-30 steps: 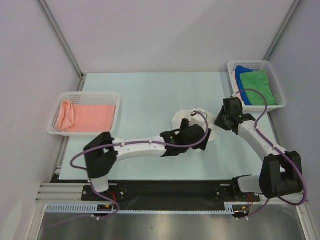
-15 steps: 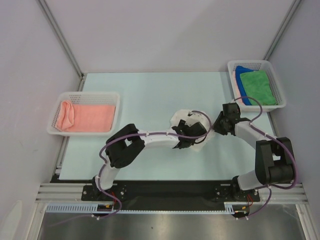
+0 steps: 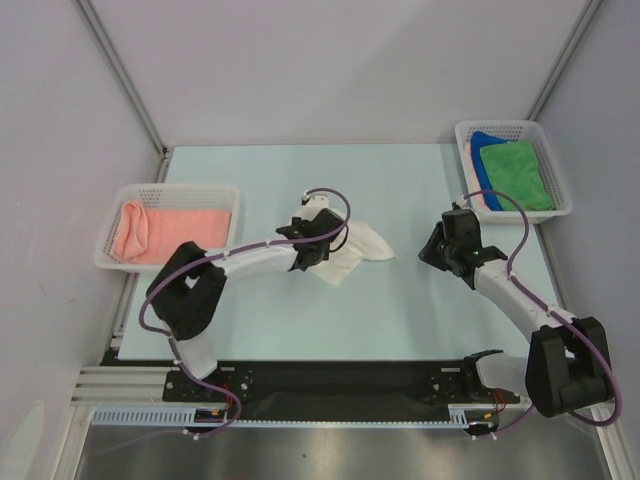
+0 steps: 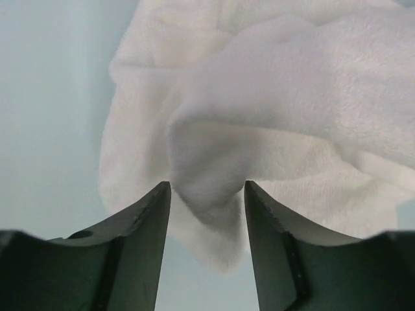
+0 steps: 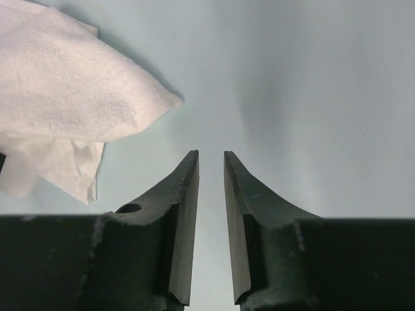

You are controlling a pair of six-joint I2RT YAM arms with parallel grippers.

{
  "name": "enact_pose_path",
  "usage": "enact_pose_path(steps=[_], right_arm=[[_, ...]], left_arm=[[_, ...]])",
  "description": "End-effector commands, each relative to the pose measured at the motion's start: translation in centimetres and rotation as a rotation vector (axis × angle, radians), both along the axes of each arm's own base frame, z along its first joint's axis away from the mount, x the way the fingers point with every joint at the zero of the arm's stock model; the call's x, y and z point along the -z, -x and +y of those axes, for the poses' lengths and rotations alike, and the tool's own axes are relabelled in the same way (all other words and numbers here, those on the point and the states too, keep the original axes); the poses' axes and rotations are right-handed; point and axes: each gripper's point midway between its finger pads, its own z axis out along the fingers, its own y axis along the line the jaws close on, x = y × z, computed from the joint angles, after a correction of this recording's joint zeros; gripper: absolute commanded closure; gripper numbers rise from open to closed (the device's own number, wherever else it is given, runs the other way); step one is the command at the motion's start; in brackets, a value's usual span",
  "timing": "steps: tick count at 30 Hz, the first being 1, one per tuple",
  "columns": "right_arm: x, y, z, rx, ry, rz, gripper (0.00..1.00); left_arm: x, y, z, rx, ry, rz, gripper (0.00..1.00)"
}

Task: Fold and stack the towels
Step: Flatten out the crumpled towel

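While the left gripper [image 4: 207, 186] is open above a white towel [image 3: 360, 246] fold on the worktop [image 3: 300, 180], its free corner points toward the right gripper [image 5: 211, 155]; those jaws stand narrowly parted, empty.

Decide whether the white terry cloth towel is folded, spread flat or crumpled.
Crumpled: the white terry cloth towel bunches in uneven creases, one bulge below the open left pincer.

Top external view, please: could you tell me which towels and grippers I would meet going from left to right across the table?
salmon pink towel → left gripper → white towel → right gripper → blue towel → green towel
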Motion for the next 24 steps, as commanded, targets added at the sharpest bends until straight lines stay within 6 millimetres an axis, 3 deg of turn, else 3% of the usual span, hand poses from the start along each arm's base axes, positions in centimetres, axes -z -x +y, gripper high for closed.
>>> enact_pose_path(steps=[1,2,4,5,8,12,15,16,24], right_arm=[[-0.4,0.5,-0.4,0.006,0.017,-0.013,0.72],[-0.7,0.4,0.1,-0.005,0.01,-0.024,0.67],[-0.8,0.3,0.4,-0.004,0.021,-0.029,0.67],[-0.8,0.1,0.7,-0.009,0.02,-0.04,0.66],[0.5,-0.5,1.3,-0.027,0.013,-0.01,0.68],[1.8,-2.3,2.1,-0.027,0.005,0.006,0.69],[2.3,-3.8,2.3,-0.029,0.016,-0.001,0.7],[2.7,-4.5,2.6,-0.032,0.016,0.006,0.7],[5.1,-6.1,3.7,-0.026,-0.002,0.051,0.71]], left_arm=[[-3.9,1.3,-0.8,0.038,0.114,-0.044,0.44],[-5.3,1.6,-0.6,0.041,0.147,-0.064,0.42],[-5.4,3.0,-0.7,0.067,0.196,-0.042,0.39],[-6.9,3.3,-1.1,0.083,0.245,-0.074,0.39],[-7.2,4.7,-2.0,0.132,0.265,-0.082,0.39],[-6.2,5.4,-5.4,0.197,0.22,-0.057,0.41],[-5.4,5.0,-7.0,0.213,0.171,-0.061,0.4],[-4.3,4.5,-7.7,0.215,0.148,-0.04,0.4],[-1.9,2.8,-9.7,0.224,0.063,-0.038,0.34]])
